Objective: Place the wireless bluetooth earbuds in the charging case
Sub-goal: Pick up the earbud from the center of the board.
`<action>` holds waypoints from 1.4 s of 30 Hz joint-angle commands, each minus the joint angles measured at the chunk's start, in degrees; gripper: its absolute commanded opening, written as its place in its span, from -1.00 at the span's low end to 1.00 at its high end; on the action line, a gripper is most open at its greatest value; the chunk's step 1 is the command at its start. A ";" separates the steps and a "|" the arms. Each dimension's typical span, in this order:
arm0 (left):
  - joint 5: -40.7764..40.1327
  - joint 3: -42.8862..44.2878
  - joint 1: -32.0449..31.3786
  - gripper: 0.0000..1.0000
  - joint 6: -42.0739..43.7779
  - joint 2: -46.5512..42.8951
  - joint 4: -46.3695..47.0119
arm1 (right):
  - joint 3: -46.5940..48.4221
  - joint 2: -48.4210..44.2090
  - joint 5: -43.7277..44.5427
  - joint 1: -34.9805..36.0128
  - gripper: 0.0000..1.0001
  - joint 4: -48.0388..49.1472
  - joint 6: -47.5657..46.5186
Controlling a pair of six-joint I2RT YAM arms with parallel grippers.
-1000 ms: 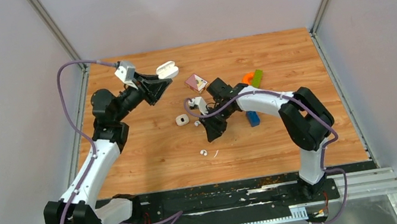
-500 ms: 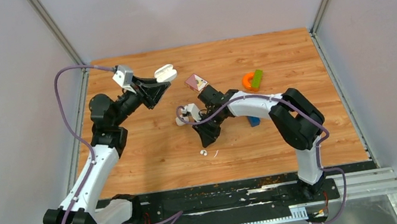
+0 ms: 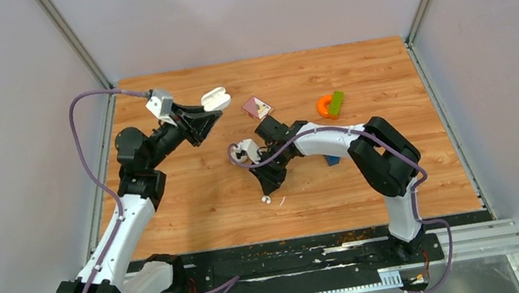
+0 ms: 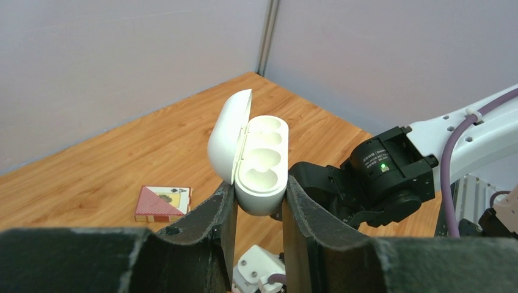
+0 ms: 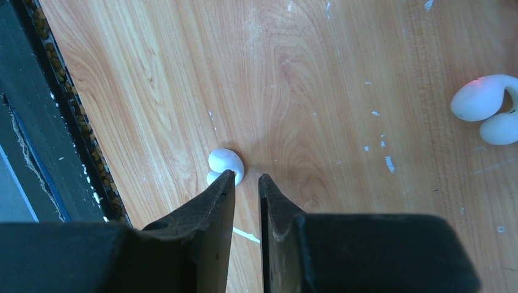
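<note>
Holding, left arm: we see the left fingers [image 4: 226, 207] pinching the lower end of the small cream-white rounded hinged charging case [image 4: 261, 163], one black finger pressed against each side.
Case position: raised above the wooden plank surface [image 3: 203, 210], over its far left part.
Case lid: swung open on its hinge; we look into two pale sockets, both bare.
Right arm: bent low over the middle of the surface, its right fingers [image 5: 226, 195] pointing down at the wood.
Right fingers: parted by a narrow slit, with nothing pinched in it.
First earbud: a tiny white curved wireless earbud [image 5: 225, 163] lies on the surface right at the tip of one right finger; we cannot tell whether they touch.
Second earbud: another white curved bud [image 5: 484, 104], with a faint red glint on it, lies on the wood well apart from the right fingers, at the edge of the right wrist view.
Sliver: a thin white scrap [image 5: 246, 234] lies near the first earbud, and we see it through the slit between the right fingers.
Other things: a red-backed pack of playing cards [image 3: 256, 107], an orange ring [image 3: 324, 107] touching a green block [image 3: 336, 101], and a blue block [image 3: 331, 159] partly hidden behind the right arm.
</note>
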 commanded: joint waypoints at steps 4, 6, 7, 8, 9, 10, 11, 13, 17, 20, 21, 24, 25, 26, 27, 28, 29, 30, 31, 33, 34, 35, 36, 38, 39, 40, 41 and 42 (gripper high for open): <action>-0.46 -0.48 0.43 -1.00 0.03 -1.72 0.93 | 1.22 0.90 1.00 1.03 -0.52 1.73 0.26; -0.47 -0.61 0.43 -1.00 0.13 -1.78 0.97 | 1.14 0.91 1.05 1.14 -0.48 1.56 0.21; -0.55 -0.62 0.39 -1.00 0.15 -1.75 1.04 | 1.10 0.84 1.06 1.18 -0.46 1.54 0.22; -0.59 -0.62 0.43 -1.00 0.14 -1.78 1.06 | 1.07 0.82 1.22 1.25 -0.44 1.58 0.19; -0.63 -0.62 0.43 -1.00 0.14 -1.75 1.06 | 1.02 0.87 1.32 1.34 -0.43 1.54 0.15; -0.59 -0.64 0.42 -1.00 0.20 -1.74 1.06 | 1.10 0.93 1.35 1.42 -0.42 1.53 0.14; -0.73 -0.70 0.43 -1.00 0.27 -1.75 1.01 | 1.14 0.91 1.46 1.47 -0.41 1.53 0.18; -0.79 -0.75 0.41 -1.00 0.32 -1.85 0.91 | 1.28 1.14 1.57 1.73 -0.38 1.37 0.06; -0.84 -0.99 0.43 -1.00 0.43 -1.89 0.89 | 1.50 1.27 1.58 1.86 -0.34 1.12 -0.21; -0.96 -1.21 0.43 -1.00 0.54 -1.87 0.84 | 1.56 1.09 1.35 2.13 -0.29 0.80 -0.66; -0.98 -1.23 0.42 -1.00 0.64 -1.81 0.86 | 1.63 1.06 1.43 2.17 -0.30 0.75 -0.71; -0.90 -1.32 0.43 -1.00 1.20 -1.50 0.78 | 1.44 0.70 1.44 2.15 -0.39 0.81 -0.74; -0.94 -1.32 0.43 -1.00 1.35 -1.33 0.87 | 1.35 0.53 1.29 2.20 -0.41 0.83 -0.76; -0.98 -1.32 0.43 -1.00 1.37 -1.25 0.93 | 1.28 0.41 0.81 2.20 -0.42 0.83 -0.90; -0.99 -1.40 0.43 -1.00 1.27 -1.14 1.11 | 1.24 0.31 0.34 2.17 -0.42 0.76 -1.24; -0.99 -1.38 0.43 -1.00 1.11 -1.05 1.31 | 1.24 0.22 0.18 2.18 -0.42 0.72 -1.36; -0.95 -1.40 0.43 -1.00 1.03 -1.00 1.44 | 1.24 0.19 0.06 2.13 -0.43 0.70 -1.42; -1.05 -1.41 0.43 -1.00 1.00 -0.99 1.47 | 1.16 0.13 -0.14 2.17 -0.48 0.73 -1.52; -1.15 -1.41 0.43 -1.00 1.02 -0.98 1.49 | 1.08 0.04 -0.82 2.18 -0.50 0.74 -1.65; -1.16 -1.48 0.43 -1.00 1.25 -1.07 1.27 | 1.12 0.21 -1.20 2.18 -0.51 0.66 -1.86; -1.16 -1.49 0.43 -1.00 1.20 -1.08 1.24 | 1.16 0.27 -1.36 2.22 -0.51 0.53 -2.00; -1.16 -1.57 0.43 -1.00 1.20 -1.13 1.24 | 1.30 0.37 -1.60 2.14 -0.51 0.49 -2.12; -1.18 -1.63 0.43 -1.00 1.24 -1.21 1.12 | 1.37 0.45 -1.77 2.22 -0.51 0.36 -2.12; -1.16 -1.67 0.42 -1.00 1.32 -1.28 1.02 | 1.49 0.68 -2.00 2.17 -0.46 0.28 -2.10; -1.16 -1.75 0.43 -1.00 1.41 -1.34 0.90 | 1.44 0.72 -2.07 2.21 -0.44 0.25 -2.02; -1.16 -1.76 0.43 -1.00 1.49 -1.42 0.82 | 1.49 0.69 -2.10 2.26 -0.44 0.30 -1.96; -1.15 -1.69 0.43 -1.00 1.46 -1.39 0.76 | 1.50 0.73 -2.12 2.22 -0.47 0.30 -1.89; -1.16 -1.65 0.43 -1.00 1.58 -1.50 0.61 | 1.46 0.69 -2.25 2.26 -0.50 0.30 -1.90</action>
